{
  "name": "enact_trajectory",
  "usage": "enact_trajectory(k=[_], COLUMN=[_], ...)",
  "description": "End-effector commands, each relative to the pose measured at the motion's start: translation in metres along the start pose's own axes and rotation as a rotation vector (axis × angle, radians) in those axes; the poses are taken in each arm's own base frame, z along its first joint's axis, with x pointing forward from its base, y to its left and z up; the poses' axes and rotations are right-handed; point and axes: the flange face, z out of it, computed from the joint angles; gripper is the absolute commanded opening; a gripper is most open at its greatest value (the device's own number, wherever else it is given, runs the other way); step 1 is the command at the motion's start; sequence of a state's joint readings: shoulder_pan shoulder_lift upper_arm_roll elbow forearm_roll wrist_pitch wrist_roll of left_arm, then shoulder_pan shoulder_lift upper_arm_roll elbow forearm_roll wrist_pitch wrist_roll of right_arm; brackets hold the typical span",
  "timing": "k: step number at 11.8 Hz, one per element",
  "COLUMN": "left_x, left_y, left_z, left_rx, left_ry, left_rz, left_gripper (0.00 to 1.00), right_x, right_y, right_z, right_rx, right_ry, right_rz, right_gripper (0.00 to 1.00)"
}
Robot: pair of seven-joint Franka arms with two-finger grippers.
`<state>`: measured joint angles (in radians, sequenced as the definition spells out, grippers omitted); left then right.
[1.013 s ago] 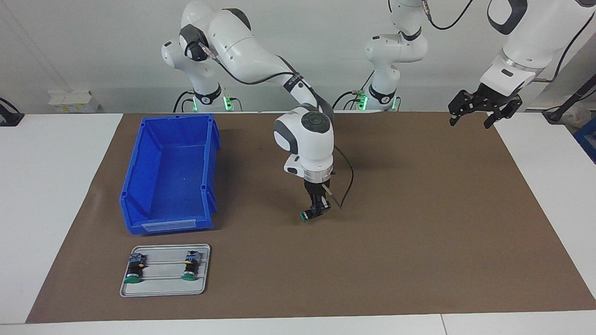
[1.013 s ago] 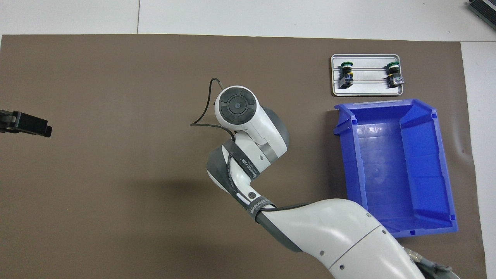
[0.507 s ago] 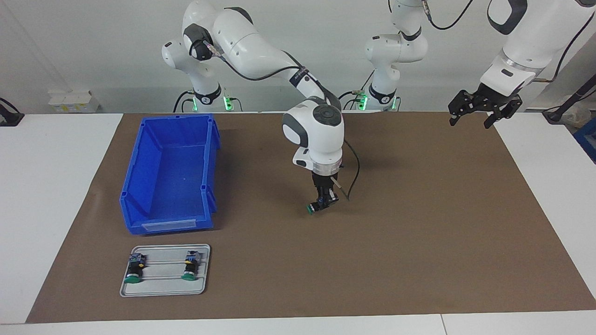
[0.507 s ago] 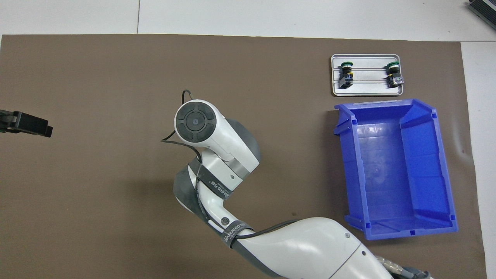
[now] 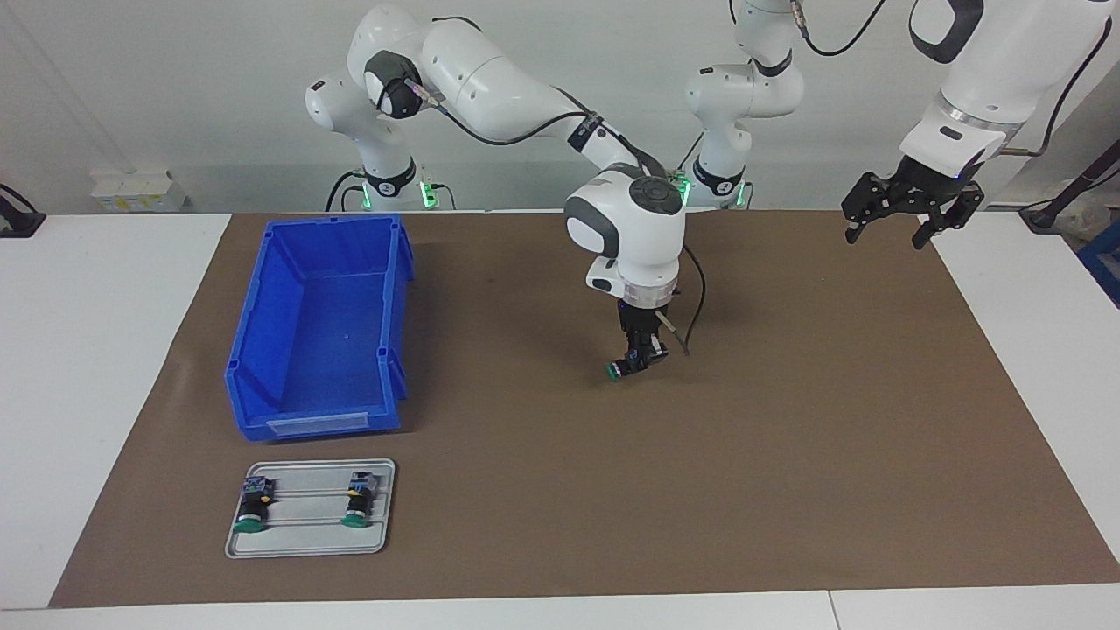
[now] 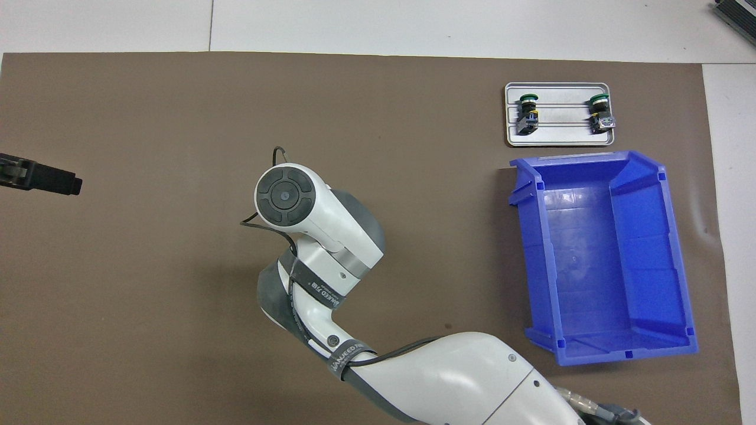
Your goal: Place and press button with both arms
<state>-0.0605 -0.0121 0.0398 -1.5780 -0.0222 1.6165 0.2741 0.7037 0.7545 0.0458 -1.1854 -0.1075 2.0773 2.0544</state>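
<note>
Button: the green-capped button [image 5: 623, 368] sits between the fingertips of the right gripper [image 5: 637, 360], lying sideways with its cap toward the bin's end of the table, over the middle of the mat.
Right gripper: closed on the button; whether the button touches the mat is hard to tell.
Right arm: reaches from its base to the table's middle, wrist pointing straight down.
Left gripper: the left gripper [image 5: 902, 213] hangs with fingers spread wide, holding nothing, over the mat's side edge at the left arm's end.
Surface: brown mat [image 5: 787, 455] on a white table.
Others: a blue bin [image 5: 315, 328]; a grey tray [image 5: 306, 540] holding two more buttons, farther from the robots than the bin.
</note>
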Motion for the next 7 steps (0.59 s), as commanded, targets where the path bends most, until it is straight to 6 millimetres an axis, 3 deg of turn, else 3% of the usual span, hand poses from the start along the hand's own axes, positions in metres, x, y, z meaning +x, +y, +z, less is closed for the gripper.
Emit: enact_trajectory(k=[1,3,6,7], left_x=[-0.005,-0.003,0.002,0.006], left_y=[0.002,0.009,0.017,0.027], left_z=[0.000,0.001,0.002,0.004], left_rx=[0.010,0.009,-0.043,-0.055], left_ry=[0.013,0.010,0.037,0.046], left_rz=[0.087,0.136,0.303,0.372], left_gripper=[1.00,1.00,1.00,1.00], right_x=[0.007,0.010,0.018,0.031], right_y=[-0.008,-0.011,-0.018,-0.020], right_z=[-0.002,-0.006,-0.017,-0.018], right_rx=[-0.002,0.004,-0.033,-0.057], right_ry=[0.016,0.019,0.048,0.055], right_rz=[0.025,0.030,-0.003,-0.021], right_gripper=[0.75,0.78,0.71,0.71])
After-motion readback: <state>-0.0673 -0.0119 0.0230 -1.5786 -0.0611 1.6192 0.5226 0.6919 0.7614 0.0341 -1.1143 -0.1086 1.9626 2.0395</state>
